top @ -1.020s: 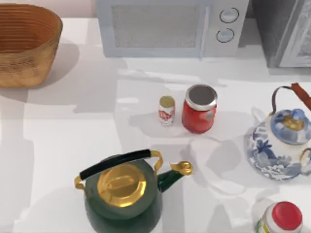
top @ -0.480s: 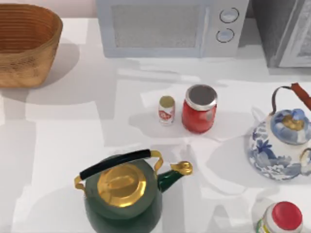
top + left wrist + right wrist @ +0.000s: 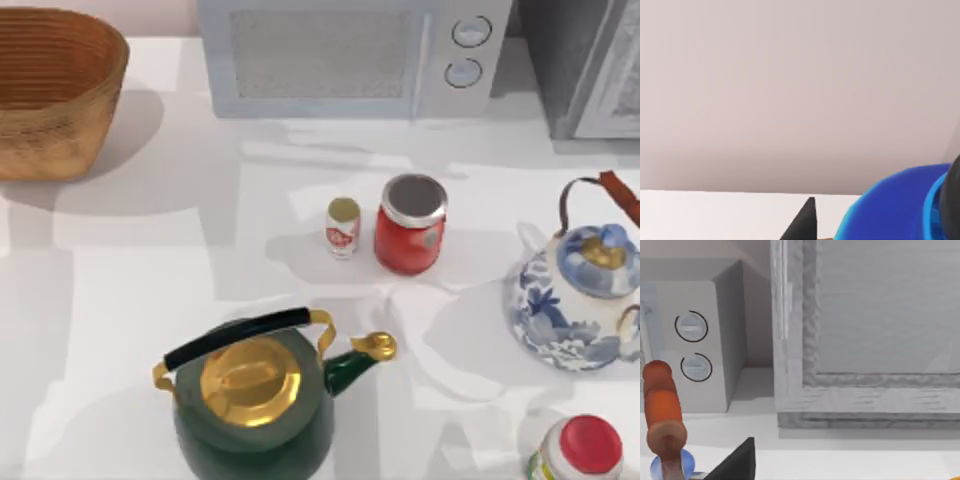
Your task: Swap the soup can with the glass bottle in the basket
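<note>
White table (image 3: 150, 260), basket (image 3: 55, 90) far left, soup can (image 3: 410, 225) mid-table, claw openings untellable.

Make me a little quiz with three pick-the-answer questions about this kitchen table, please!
1. Where is the basket?
A. at the table's far left corner
B. beside the blue and white kettle
C. in front of the green kettle

2. What colour is the lid of the green kettle?
A. silver
B. gold
C. red

3. How is the soup can standing?
A. lying on its side
B. upside down in the basket
C. upright on the table

Answers:
1 A, the top view shows it at the far left, left of the microwave.
2 B, the lid shines gold under the black handle.
3 C, its round top faces up, right next to the small bottle.
</note>
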You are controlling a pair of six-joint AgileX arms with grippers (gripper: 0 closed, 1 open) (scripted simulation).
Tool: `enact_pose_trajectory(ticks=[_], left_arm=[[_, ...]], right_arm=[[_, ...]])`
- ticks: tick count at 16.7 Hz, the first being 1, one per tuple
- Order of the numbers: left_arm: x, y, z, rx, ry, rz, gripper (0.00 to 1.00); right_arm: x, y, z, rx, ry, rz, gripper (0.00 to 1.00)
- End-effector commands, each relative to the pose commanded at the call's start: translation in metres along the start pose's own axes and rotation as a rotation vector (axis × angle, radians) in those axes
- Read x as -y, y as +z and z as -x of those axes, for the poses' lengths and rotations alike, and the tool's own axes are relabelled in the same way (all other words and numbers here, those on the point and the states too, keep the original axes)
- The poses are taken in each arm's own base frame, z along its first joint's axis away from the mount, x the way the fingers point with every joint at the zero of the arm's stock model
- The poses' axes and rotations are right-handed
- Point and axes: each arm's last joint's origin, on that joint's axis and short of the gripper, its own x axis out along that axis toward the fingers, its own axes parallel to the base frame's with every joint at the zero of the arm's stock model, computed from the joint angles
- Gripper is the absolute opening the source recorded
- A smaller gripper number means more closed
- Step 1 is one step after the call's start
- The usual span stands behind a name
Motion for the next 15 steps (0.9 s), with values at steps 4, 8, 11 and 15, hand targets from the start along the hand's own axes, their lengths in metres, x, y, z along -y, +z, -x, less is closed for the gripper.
enact_pose_trajectory(ticks=[4, 8, 11, 15], left_arm=[[0.0, 0.0, 0.0, 0.0, 0.0, 0.0, 0.6], [0.0, 0.0, 0.0, 0.0, 0.0, 0.0, 0.9], [0.0, 0.0, 0.0, 0.0, 0.0, 0.0, 1.0], [0.0, 0.0, 0.0, 0.0, 0.0, 0.0, 1.0]], right_arm=[[0.0, 0.0, 0.0, 0.0, 0.0, 0.0, 1.0], [0.0, 0.0, 0.0, 0.0, 0.0, 0.0, 1.0], [0.0, 0.0, 0.0, 0.0, 0.0, 0.0, 1.0], [0.0, 0.0, 0.0, 0.0, 0.0, 0.0, 1.0]])
